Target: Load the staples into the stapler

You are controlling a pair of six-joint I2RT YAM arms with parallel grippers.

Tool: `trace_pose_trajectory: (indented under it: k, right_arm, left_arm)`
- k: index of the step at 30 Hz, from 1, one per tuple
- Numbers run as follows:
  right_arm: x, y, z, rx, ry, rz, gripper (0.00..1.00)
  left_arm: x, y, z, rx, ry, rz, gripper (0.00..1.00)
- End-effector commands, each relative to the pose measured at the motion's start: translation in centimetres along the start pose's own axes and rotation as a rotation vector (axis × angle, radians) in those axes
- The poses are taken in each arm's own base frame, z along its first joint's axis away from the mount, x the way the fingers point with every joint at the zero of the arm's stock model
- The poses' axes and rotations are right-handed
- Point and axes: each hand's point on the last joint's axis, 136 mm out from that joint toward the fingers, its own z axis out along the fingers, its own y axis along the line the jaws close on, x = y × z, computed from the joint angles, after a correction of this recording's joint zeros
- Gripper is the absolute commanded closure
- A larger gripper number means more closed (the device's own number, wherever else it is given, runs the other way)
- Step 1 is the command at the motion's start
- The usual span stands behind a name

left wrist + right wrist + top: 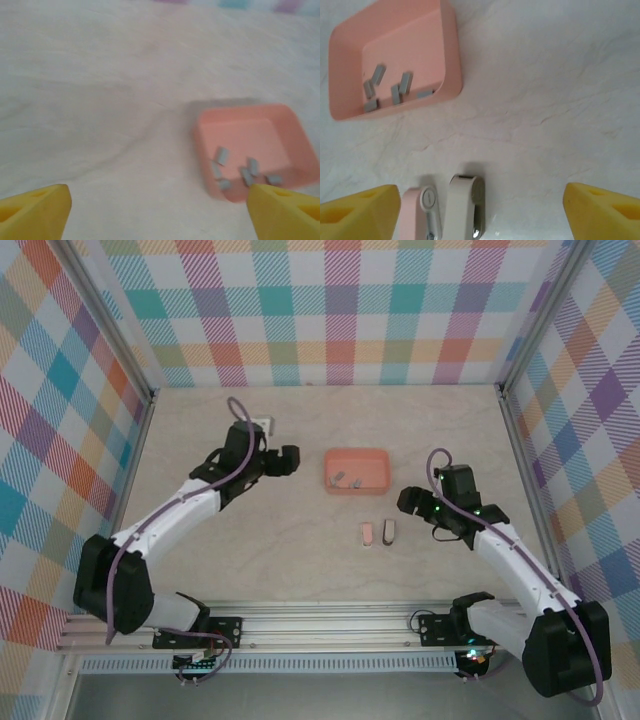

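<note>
The staples are several short grey strips lying loose in the coral-pink tray, near one end of it. In the top view the tray sits mid-table with the staples inside. Two small staplers lie side by side just in front of it, a pink one and a pale one. My left gripper hovers open left of the tray; its yellow fingertips frame bare table, with the staples beside its right one. My right gripper is open, right of the staplers, holding nothing.
A small white camera mount sits on the left arm's wrist. Plaid walls with metal posts close in the table on three sides. An aluminium rail runs along the near edge.
</note>
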Motion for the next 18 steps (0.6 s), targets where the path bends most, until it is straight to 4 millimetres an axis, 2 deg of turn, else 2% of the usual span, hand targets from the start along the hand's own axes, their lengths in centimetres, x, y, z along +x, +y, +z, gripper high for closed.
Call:
trace_pose_trajectory:
  k: [1, 8, 13, 18]
  right_arm:
    - [-3.7, -0.4, -1.1, 0.054, -0.163, -0.101, 0.01]
    - [-7.0, -1.4, -1.5, 0.138, -0.341, -0.222, 0.01]
    - [-8.3, -3.0, -0.8, 0.217, -0.416, -0.279, 0.01]
    - [-8.4, -4.7, 0.8, 0.264, -0.446, -0.318, 0.01]
  left_arm:
    - [-1.7, 5.8, -1.6, -0.228, -0.141, -0.035, 0.02]
    - [0.1, 12.4, -2.6, -0.452, -0.211, -0.088, 0.0]
    - [2.0, 15.1, -3.1, -0.541, -0.28, -0.104, 0.0]
    - [4.6, 17.7, -2.9, -0.612, -0.302, -0.082, 0.0]
